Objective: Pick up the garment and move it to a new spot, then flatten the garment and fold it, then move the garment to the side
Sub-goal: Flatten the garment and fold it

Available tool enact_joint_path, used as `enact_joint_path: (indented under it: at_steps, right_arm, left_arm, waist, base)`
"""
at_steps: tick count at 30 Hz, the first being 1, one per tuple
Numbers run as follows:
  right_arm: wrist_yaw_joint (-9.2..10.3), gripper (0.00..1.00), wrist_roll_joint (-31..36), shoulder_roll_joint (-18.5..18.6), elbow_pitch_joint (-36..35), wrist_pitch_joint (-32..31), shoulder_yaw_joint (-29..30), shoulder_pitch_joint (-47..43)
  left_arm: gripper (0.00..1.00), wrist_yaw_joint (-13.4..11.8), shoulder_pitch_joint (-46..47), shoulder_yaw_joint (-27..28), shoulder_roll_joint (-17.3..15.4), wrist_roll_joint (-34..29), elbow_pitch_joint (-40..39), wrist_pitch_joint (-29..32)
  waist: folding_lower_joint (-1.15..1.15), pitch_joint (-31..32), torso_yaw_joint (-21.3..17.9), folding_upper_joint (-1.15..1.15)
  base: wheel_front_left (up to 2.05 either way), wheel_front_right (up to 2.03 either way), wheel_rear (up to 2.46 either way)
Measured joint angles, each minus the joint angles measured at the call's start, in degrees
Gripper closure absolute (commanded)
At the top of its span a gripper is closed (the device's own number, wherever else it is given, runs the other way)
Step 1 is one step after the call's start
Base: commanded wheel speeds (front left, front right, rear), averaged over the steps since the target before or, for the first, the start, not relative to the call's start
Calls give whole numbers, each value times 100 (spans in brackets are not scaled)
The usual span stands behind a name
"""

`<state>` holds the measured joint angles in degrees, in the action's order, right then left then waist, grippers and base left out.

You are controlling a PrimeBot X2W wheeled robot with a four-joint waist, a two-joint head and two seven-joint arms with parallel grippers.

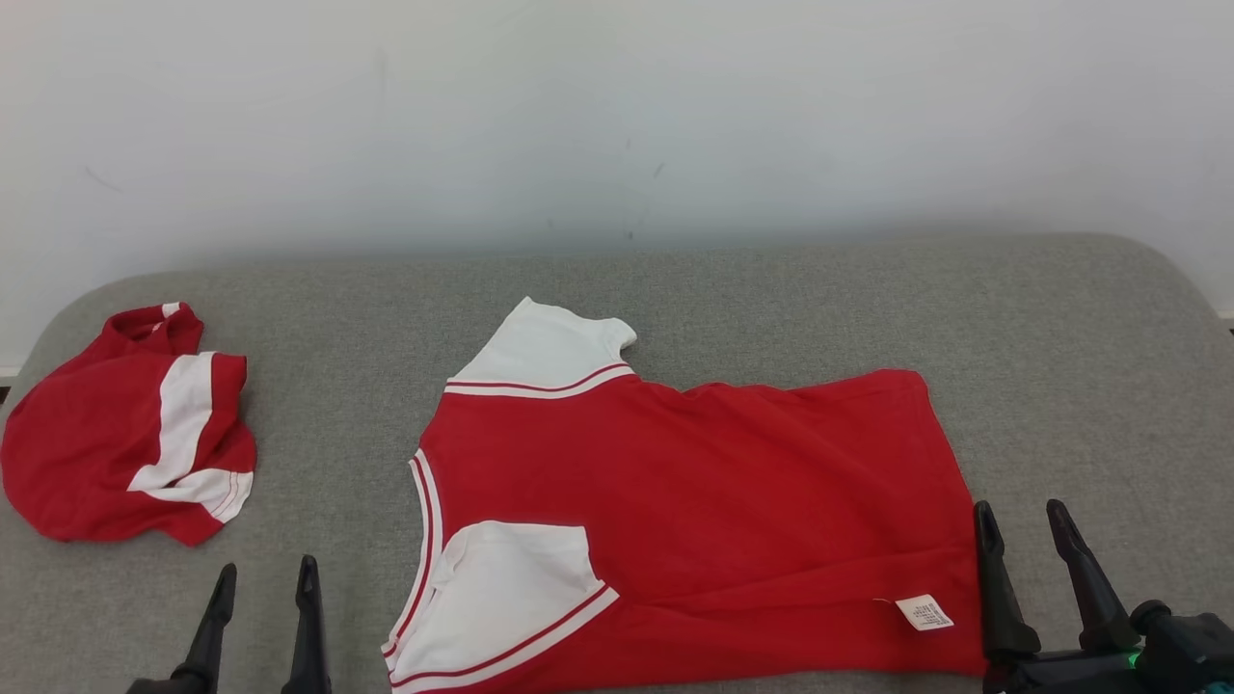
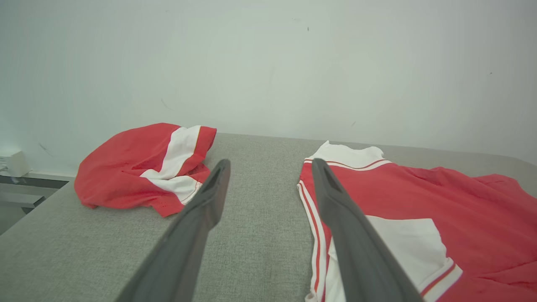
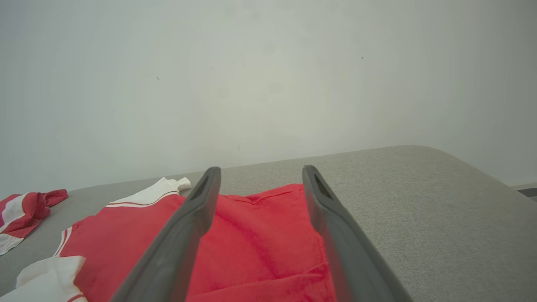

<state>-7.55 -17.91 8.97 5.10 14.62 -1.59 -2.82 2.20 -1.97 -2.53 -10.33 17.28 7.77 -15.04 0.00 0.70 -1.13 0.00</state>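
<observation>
partly cut off, red shirt [image 1: 694, 482] lies spread; left tool [image 1: 268, 566], right tool [image 1: 1019, 505] wide.

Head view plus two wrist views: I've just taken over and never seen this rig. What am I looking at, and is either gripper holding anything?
It is a two-armed robot. The wide picture is from its head, looking down; the other two look along each arm's dark fingers. On the grey padded surface a red and white shirt lies spread out, and a second red garment is bunched at the left. The left gripper and right gripper are both open and empty; the right one is at the shirt's hem.
</observation>
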Motion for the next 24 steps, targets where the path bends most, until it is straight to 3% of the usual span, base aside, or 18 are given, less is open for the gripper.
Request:
enact_joint_path:
  at_steps: [24]
  right_arm:
    - [0, 0, 130, -101, 110, 37, 37, -180]
  left_arm:
    - [0, 337, -341, 346, 158, -319, -71, 0]
  waist:
    - [0, 32, 57, 0]
  base:
    - [0, 0, 0]
